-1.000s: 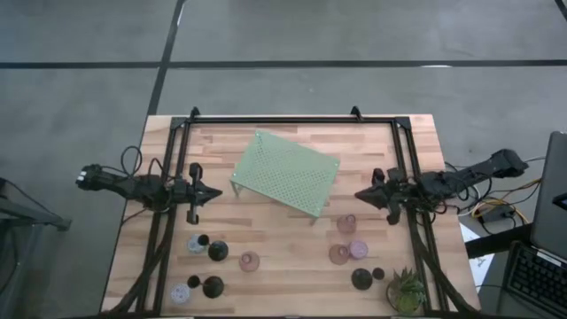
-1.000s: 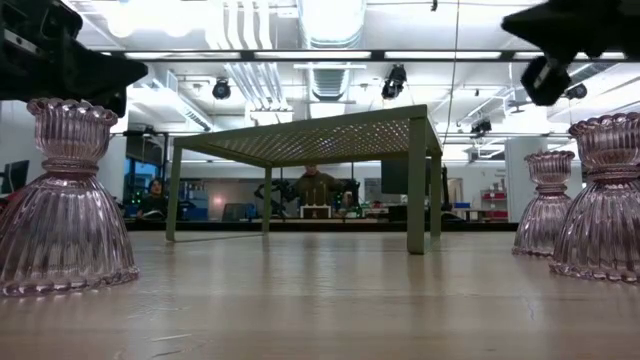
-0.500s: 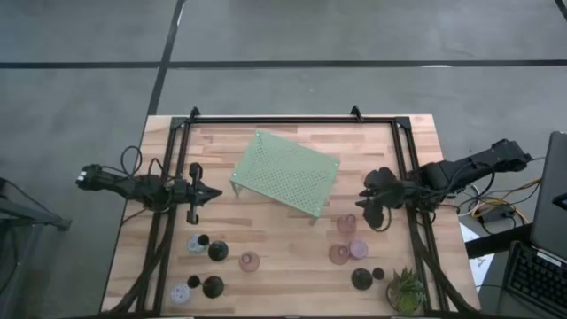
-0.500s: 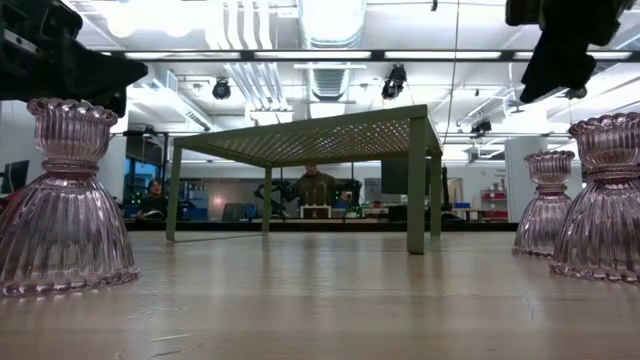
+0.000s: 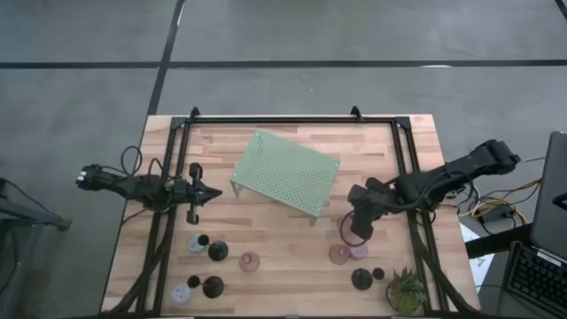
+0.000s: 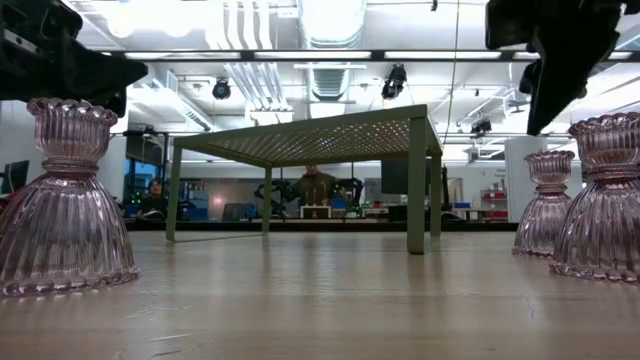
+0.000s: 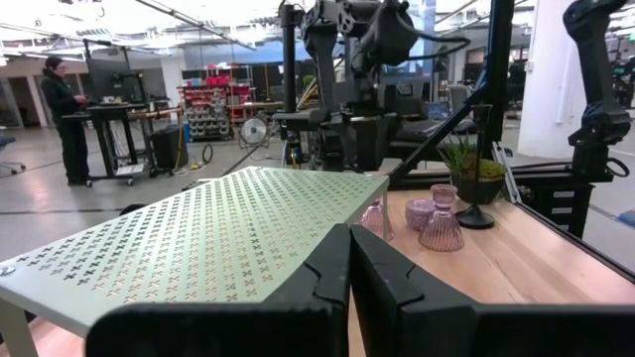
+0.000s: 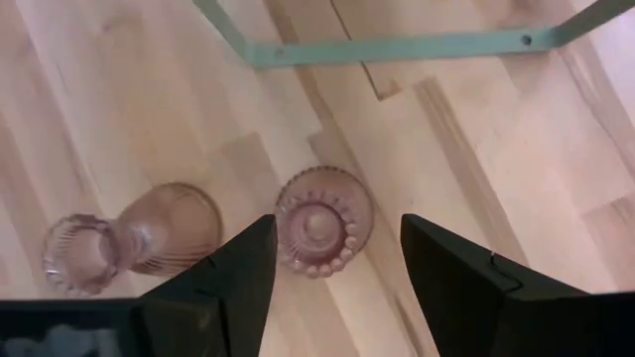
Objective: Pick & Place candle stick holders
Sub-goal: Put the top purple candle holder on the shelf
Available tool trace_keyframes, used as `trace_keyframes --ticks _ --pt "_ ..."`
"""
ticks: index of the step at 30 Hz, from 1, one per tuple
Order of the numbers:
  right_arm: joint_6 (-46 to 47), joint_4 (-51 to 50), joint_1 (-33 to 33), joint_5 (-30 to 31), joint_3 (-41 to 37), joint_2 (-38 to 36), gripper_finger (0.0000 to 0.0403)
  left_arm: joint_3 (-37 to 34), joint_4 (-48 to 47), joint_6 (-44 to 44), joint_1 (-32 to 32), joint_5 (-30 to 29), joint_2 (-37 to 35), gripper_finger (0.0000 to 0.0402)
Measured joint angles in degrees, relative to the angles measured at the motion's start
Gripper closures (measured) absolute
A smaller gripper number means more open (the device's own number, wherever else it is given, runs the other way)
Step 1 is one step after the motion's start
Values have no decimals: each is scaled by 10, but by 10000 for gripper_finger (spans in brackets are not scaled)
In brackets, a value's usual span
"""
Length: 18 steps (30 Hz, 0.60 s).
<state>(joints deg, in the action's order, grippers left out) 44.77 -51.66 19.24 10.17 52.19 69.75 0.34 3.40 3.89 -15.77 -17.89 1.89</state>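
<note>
My right gripper [image 5: 355, 228] hangs open, fingers pointing down, over a pinkish glass candle stick holder [image 8: 323, 220] that stands upright on the table by the green stand's right leg. Its fingers are still above the holder's top, not touching it. A second pink holder [image 8: 129, 238] and a lavender one [image 5: 358, 251] stand just nearer. More holders, black [image 5: 218, 252], lavender [image 5: 181, 291] and pink [image 5: 251, 260], stand at the near left. My left gripper [image 5: 209, 192] waits shut at the table's left, above the wood.
The pale green perforated stand [image 5: 285, 172] stands at the table's middle, just beyond my right gripper. A spiky potted plant [image 5: 406, 291] and two black holders [image 5: 361, 278] stand at the near right corner. A black frame [image 5: 292, 120] runs round the table. People show beyond the table.
My right gripper has gone from the table's right side toward its near edge and a little left, to above the pink holder. It has tipped from level to pointing down, and it has opened. Nothing on the table has moved.
</note>
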Motion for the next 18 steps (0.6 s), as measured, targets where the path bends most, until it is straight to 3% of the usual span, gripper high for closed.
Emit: trace_keyframes --ticks 18 --pt "1 16 6 18 -50 12 195 0 0 0 0 0 0 390"
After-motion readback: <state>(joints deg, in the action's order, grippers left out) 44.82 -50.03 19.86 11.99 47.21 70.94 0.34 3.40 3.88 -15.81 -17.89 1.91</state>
